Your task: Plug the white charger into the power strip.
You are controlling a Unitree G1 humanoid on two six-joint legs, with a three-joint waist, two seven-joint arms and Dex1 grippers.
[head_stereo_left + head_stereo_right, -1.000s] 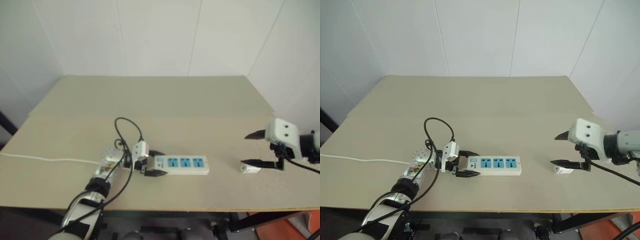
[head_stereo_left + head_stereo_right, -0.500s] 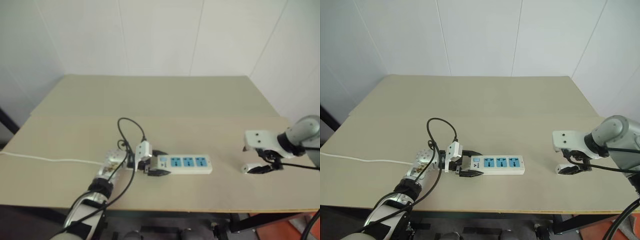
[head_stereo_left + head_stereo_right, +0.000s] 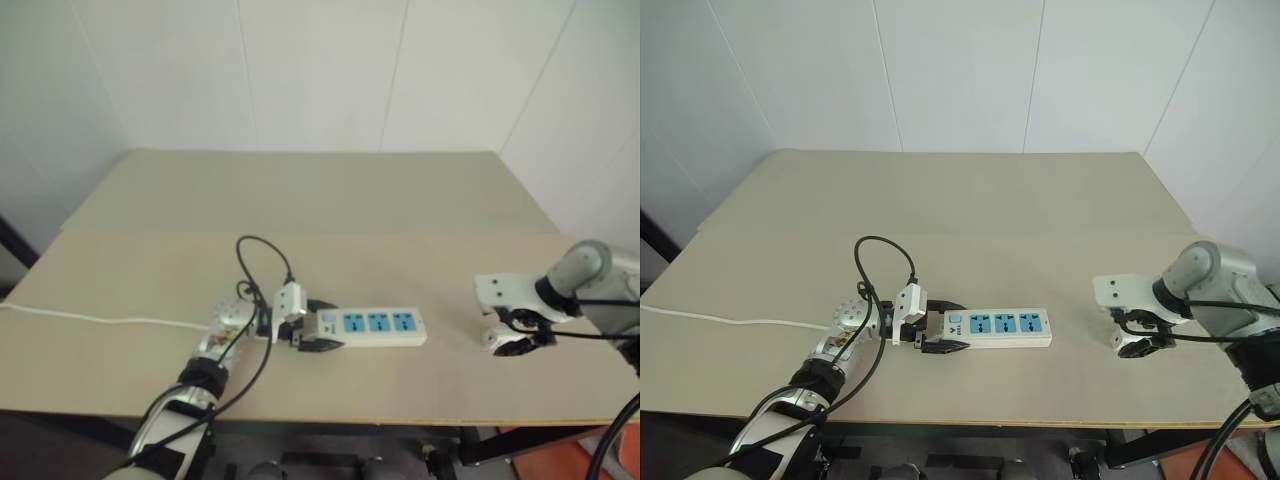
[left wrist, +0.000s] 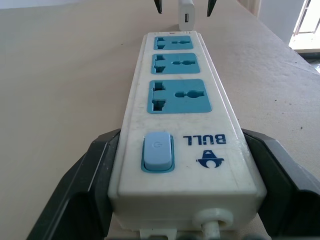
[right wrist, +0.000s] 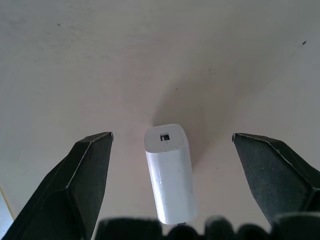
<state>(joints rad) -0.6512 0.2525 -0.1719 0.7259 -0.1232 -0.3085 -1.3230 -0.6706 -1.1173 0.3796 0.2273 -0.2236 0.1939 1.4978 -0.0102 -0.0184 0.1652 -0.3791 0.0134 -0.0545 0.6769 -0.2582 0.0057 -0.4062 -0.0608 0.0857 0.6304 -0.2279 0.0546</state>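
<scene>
Pinning the power strip (image 4: 180, 125) steady, the left gripper (image 3: 312, 333) clenches it; the right gripper (image 5: 172, 175) straddles the white charger (image 5: 170, 172), jaws released, ready to grasp.

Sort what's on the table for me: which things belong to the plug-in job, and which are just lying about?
Job:
- white charger, lying between the open right gripper fingers
- power strip, clamped at its switch end by the left gripper

Lying about:
- nothing loose; just the table
</scene>
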